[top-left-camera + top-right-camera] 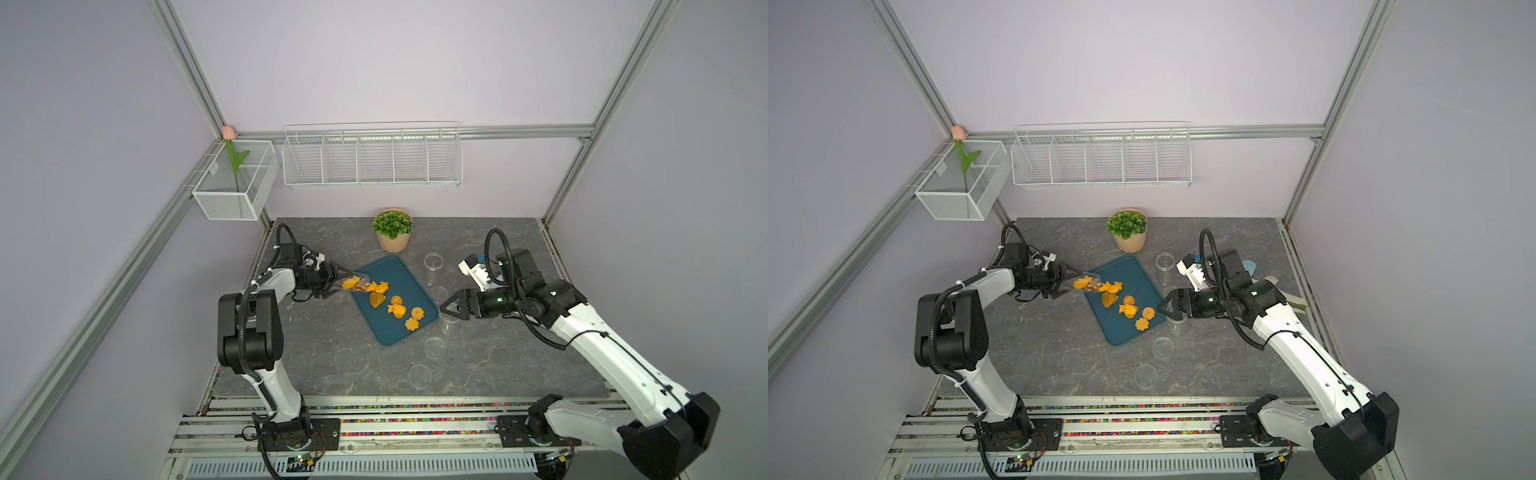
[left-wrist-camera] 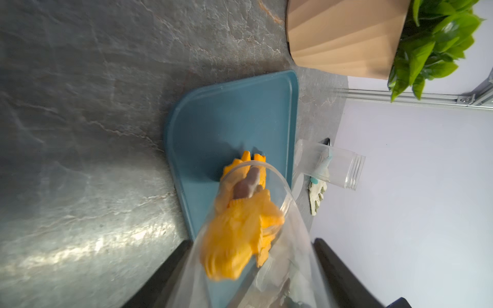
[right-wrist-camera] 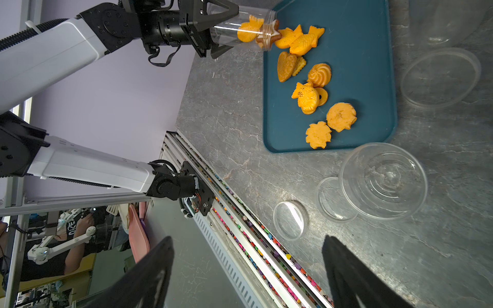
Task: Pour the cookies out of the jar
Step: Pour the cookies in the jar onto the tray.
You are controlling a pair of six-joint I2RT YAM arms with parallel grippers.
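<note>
A clear jar (image 1: 354, 282) (image 3: 240, 26) lies tipped on its side in my left gripper (image 1: 338, 282) (image 2: 253, 280), which is shut on its body. The jar's mouth hangs over the left edge of a teal tray (image 1: 399, 274) (image 3: 360, 66). Several orange-golden cookies (image 1: 397, 309) (image 3: 309, 98) lie scattered on the tray. A few cookies (image 2: 234, 240) (image 3: 249, 29) are still inside the jar near its mouth, blurred in the left wrist view. My right gripper (image 1: 446, 309) (image 3: 248, 238) is open and holds nothing, just right of the tray.
A potted plant (image 1: 392, 230) stands behind the tray. Empty clear jars (image 1: 433, 262) (image 3: 384, 181) and loose clear lids (image 1: 434, 347) (image 1: 419, 375) (image 3: 290, 220) sit to the right of and in front of the tray. White wire baskets (image 1: 372, 160) hang on the back wall.
</note>
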